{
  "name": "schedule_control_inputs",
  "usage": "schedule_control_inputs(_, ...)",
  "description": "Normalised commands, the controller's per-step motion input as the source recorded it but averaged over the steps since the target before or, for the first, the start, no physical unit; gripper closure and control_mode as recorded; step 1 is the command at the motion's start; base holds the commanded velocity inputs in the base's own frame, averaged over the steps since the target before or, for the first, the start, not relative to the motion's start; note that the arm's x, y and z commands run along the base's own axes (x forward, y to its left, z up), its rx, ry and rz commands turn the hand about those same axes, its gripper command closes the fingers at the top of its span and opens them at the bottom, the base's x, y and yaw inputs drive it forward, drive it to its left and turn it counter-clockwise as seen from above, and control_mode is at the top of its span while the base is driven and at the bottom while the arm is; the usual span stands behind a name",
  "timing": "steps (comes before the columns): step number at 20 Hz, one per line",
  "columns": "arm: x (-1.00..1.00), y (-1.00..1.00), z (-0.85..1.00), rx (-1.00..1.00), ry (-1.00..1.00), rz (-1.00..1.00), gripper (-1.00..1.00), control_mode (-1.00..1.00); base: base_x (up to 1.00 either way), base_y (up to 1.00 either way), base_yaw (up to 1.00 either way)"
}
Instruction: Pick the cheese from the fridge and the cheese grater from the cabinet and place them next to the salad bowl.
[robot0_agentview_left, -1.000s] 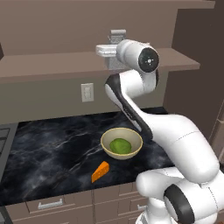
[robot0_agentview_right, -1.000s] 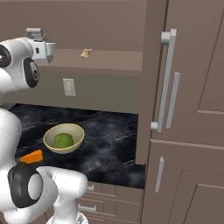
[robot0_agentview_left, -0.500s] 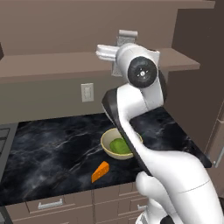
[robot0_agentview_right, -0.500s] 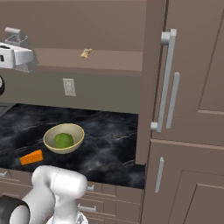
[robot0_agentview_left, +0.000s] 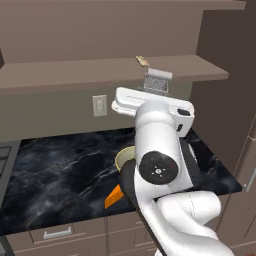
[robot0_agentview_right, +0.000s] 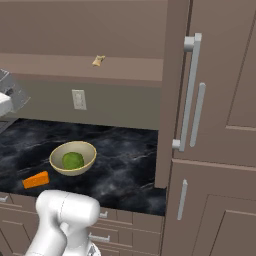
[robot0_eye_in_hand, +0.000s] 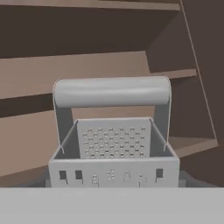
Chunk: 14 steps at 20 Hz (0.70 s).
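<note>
Grey cheese grater (robot0_eye_in_hand: 113, 148), brown cabinet (robot0_eye_in_hand: 30, 83)

Your arm's swung a lot in the last second: in the left base view the big round joint that sat up by the shelf now hangs lower, at about 5 o'clock, covering most of the salad bowl (robot0_agentview_left: 123, 159). The cheese grater (robot0_agentview_left: 157, 80) now shows clear above the hand, in front of the cabinet (robot0_agentview_left: 60, 75) shelf.

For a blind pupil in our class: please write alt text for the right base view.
A cream salad bowl holding a green mound sits on a black marble counter, with the orange cheese wedge beside it. Above runs a brown cabinet shelf bearing a small tan scrap.
</note>
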Motion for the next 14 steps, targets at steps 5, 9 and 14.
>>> schedule_control_inputs(5,-0.71,0.00,-0.21,0.03,-0.02,-0.08,1.00,-1.00,0.00,0.00,0.00)
schedule_control_inputs(9,-0.39,0.04,-0.27,0.14,0.08,-0.02,1.00,-1.00,0.00,0.00,0.00)
schedule_control_inputs(14,-0.23,0.10,-0.53,0.14,0.12,-0.04,1.00,-1.00,0.00,0.00,0.00)
